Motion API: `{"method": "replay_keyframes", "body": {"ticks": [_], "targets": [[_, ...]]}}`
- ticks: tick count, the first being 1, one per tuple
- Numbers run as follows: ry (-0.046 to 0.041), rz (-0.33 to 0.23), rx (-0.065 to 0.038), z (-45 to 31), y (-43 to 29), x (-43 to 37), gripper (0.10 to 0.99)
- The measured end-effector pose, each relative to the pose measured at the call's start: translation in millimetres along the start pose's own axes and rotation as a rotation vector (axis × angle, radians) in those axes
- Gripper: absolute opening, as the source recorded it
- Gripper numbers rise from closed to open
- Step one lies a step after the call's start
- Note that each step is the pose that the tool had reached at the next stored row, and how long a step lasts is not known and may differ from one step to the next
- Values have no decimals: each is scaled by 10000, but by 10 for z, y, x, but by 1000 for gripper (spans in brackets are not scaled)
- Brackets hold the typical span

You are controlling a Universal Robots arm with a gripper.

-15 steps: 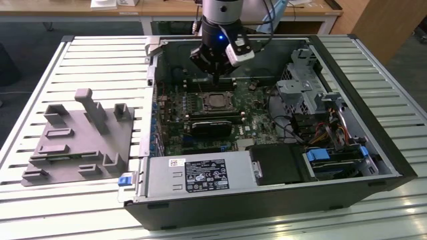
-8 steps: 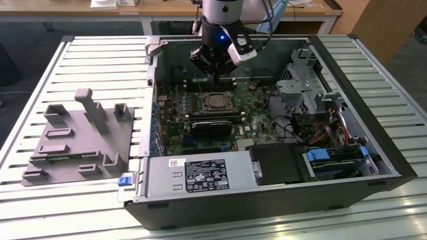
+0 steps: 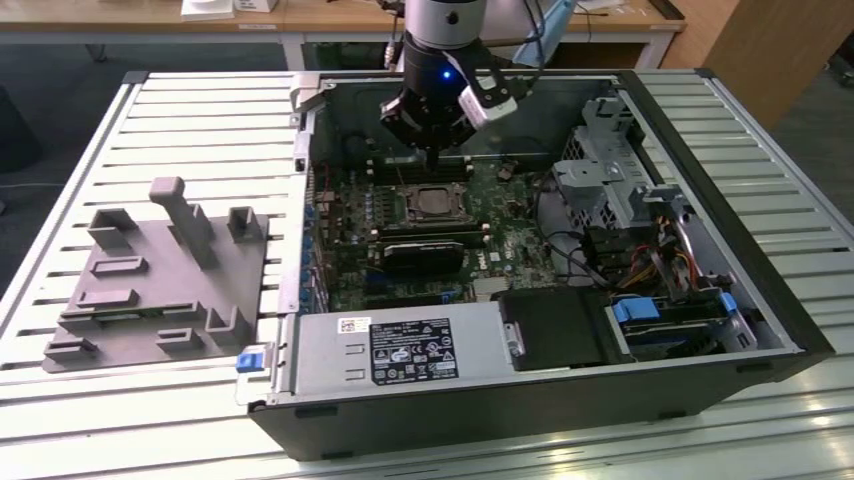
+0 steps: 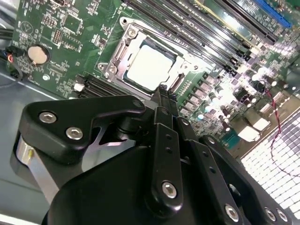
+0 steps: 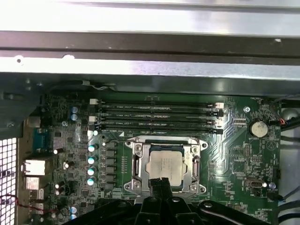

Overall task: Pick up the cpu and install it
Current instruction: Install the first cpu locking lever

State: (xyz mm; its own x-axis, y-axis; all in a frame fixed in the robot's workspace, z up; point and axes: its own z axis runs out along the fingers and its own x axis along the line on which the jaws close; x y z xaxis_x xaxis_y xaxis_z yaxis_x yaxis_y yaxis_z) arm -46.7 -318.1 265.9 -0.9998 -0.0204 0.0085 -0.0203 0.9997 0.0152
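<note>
The cpu (image 3: 431, 203) lies flat in the metal-framed socket (image 3: 407, 190) on the green motherboard inside the open computer case. Its silver top shows in both wrist views (image 4: 150, 68) (image 5: 165, 165). My gripper (image 3: 434, 152) hangs a little above the board, just beyond the socket's far side in the exterior view. Both black fingers are pressed together with nothing between them (image 4: 161, 93) (image 5: 161, 183), and their tips stand apart from the chip at its edge.
The grey moulded tray (image 3: 147, 280) sits on the slatted table at the exterior view's left. Inside the case are a black card (image 3: 424, 252), memory slots (image 5: 159, 117), the power supply (image 3: 400, 350) and a drive cage (image 3: 607, 165).
</note>
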Motion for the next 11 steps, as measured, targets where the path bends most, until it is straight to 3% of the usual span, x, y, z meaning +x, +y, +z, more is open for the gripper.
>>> {"method": "replay_keyframes", "body": {"ticks": [8,11], "targets": [[16,-1066,9,0,0,2,106],[11,-1088,6,4,2,74,106]]}}
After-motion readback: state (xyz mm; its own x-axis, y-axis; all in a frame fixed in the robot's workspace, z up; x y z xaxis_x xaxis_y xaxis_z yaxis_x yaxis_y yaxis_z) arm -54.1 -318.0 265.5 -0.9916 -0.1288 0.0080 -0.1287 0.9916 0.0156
